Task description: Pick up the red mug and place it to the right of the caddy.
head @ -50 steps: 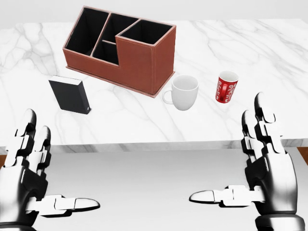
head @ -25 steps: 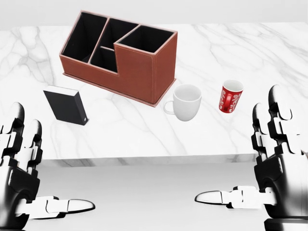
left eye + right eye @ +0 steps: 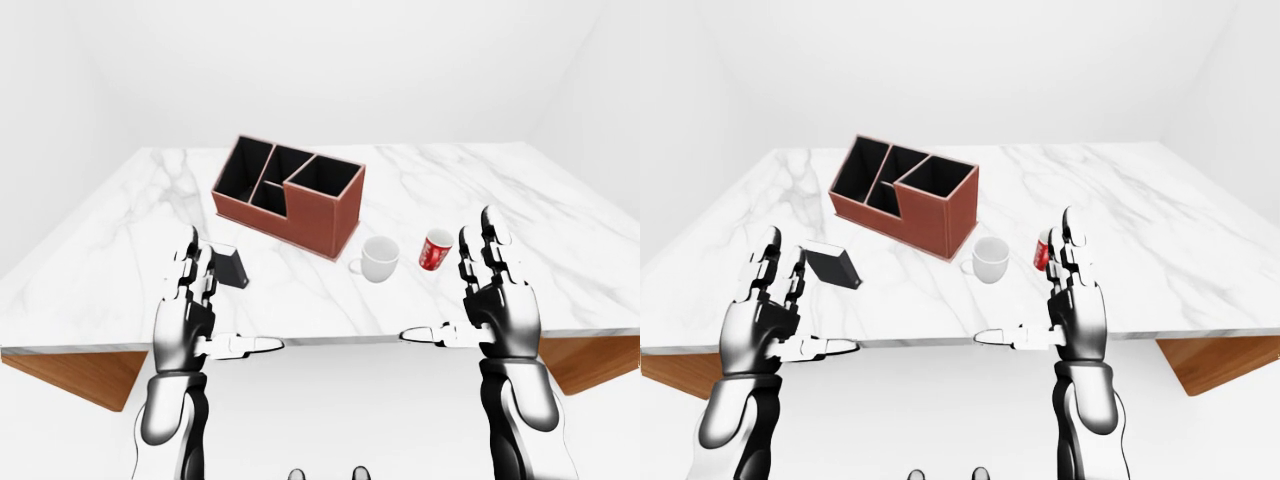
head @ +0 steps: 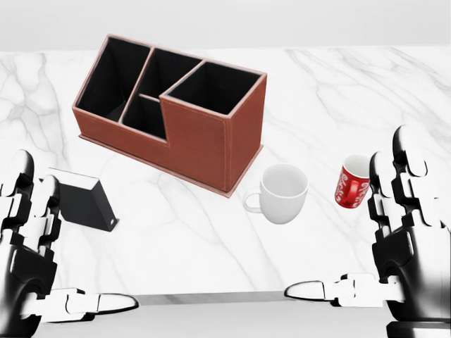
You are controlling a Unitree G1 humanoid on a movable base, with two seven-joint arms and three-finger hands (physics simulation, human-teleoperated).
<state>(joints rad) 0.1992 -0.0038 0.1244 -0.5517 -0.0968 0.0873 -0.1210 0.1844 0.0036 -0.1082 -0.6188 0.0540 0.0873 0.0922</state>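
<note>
**Mug not yet gripped**

While both hands hang spread and empty, the red mug (image 4: pixel 352 181) stands right of the white mug (image 4: pixel 282 192), well beyond the right hand (image 4: pixel 405 243). A sideways finger brush could not reach it yet.

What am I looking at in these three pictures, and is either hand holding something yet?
All three pictures come from cameras on a simulated humanoid robot's head, looking out over its own arms: one head view and a left-eye and right-eye pair showing nearly the same scene. The metal shapes at the bottom are its left hand and right hand, each with fingers spread open. Neither holds anything. On the white marble table stands a brown caddy with black compartments. At the head view's right of it sit a white mug, then the red mug well beyond the right hand. A small black box lies at the left.
</note>
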